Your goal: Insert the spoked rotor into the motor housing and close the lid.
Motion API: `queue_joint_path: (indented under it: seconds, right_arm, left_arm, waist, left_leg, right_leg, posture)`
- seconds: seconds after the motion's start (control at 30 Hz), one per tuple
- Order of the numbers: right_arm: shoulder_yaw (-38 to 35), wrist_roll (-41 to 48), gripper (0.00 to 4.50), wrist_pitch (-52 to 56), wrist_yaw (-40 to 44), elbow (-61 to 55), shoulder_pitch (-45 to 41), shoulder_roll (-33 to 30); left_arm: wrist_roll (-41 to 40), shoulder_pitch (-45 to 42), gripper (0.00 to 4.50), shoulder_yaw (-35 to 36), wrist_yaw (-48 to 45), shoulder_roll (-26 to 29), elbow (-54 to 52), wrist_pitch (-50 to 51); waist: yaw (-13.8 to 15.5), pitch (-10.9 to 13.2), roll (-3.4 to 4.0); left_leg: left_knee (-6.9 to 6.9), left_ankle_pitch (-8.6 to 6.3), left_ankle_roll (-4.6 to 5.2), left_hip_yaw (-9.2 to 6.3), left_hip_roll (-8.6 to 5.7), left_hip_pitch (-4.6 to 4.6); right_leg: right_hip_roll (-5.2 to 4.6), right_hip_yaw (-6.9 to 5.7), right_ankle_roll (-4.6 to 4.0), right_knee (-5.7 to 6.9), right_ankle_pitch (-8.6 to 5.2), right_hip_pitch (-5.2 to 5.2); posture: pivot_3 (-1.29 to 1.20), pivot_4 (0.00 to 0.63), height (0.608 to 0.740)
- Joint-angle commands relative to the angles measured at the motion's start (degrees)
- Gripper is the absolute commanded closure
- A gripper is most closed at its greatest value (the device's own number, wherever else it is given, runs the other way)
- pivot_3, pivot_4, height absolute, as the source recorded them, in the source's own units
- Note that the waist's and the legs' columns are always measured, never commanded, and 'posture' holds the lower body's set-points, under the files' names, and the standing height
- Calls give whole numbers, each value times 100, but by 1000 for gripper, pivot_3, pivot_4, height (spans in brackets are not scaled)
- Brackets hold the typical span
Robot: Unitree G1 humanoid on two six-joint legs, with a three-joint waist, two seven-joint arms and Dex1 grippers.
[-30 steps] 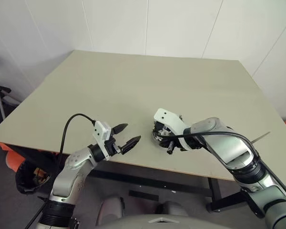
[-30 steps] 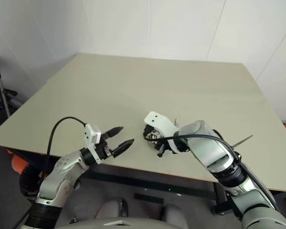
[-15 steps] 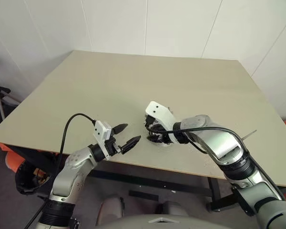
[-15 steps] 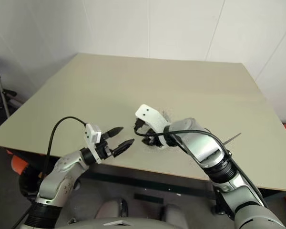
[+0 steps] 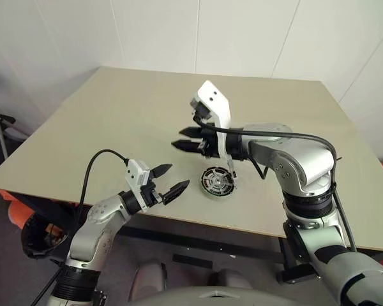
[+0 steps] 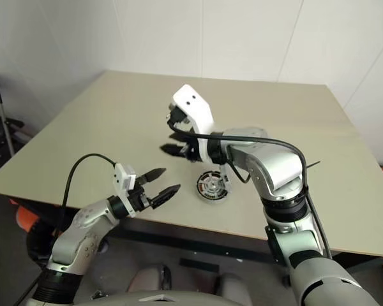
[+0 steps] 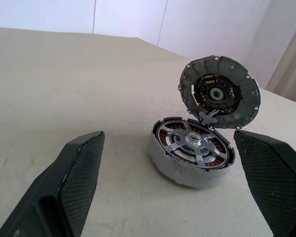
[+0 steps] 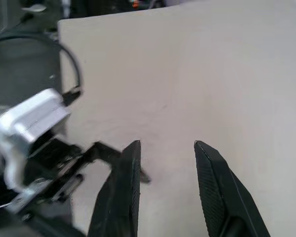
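Near the front edge of the beige table (image 5: 147, 108), between the two arms:

Motor housing (image 7: 190, 168): round grey puck resting flat on the tabletop, copper-coloured windings visible around its inner ring.

Spoked rotor (image 7: 191, 144): seated inside the housing, silver hub and spokes facing up.

Lid (image 7: 220, 93): openwork grey plate, hinged at the housing's far rim, standing upright and open, inner face with a dark round centre turned toward the left wrist camera.

Left gripper (image 5: 168, 180): low at the table's front edge, just left of the housing, fingers spread wide and empty, pointing level toward it; apart from it.

Right gripper (image 5: 187, 139): raised above the table, behind and left of the housing, pointing toward the robot's left; fingers parted by a narrow gap with nothing between them.
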Motion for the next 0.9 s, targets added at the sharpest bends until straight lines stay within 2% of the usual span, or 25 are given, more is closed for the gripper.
queue_joint_path:
  seconds: [0.03,0.1,0.27,0.47,0.6,0.9]
  right_arm:
    - [419,-908,3739,-1152,-287,420,39,-867]
    - [626,-1269,4468,-1674,-235,660,230,-1421]
    - [863,-1874,4468,-2712,236,990,817,-2687]
    - [668,-1634,4468,-2999,1255,480,1817,-3704]
    - [200,-1052,4468,-2635,1538,-23,2290,-3610]
    - [-268,-698,4468,-2071,989,-393,2609,-2792]
  left_arm:
    - [-64,-108,0,75,-59,33,-60,-74]
    - [-58,-115,0,68,-59,35,-54,-79]
    - [-39,-112,0,41,-53,40,-90,-81]
    - [-33,-104,0,25,-93,75,-86,-105]
    - [-32,-134,0,15,-168,119,-43,-118]
    - [-9,-226,0,19,-364,201,95,-146]
  waist:
    - [16,1,-1]
    - [18,1,-2]
    - [14,2,2]
    - [-1,2,2]
    - [-42,1,10]
    - [-17,0,10]
  left_leg:
    - [0,1,-3,0,-3,0]
    - [0,3,-5,0,-6,-1]
    - [-4,-1,1,1,-1,-3]
    - [-4,-16,27,1,2,0]
    - [-3,-19,33,4,3,4]
    - [16,-18,31,3,2,16]
  right_leg:
    - [-2,0,1,-2,0,2]
    - [-4,2,2,-6,0,4]
    - [0,1,1,-3,1,-1]
    - [1,-2,-4,-10,2,6]
    - [1,-2,-5,-14,3,8]
    - [-2,-1,0,-12,0,27]
  posture:
    - [0,0,740]
    - [0,0,740]
    - [0,0,740]
    - [0,0,740]
    - [0,0,740]
    - [0,0,740]
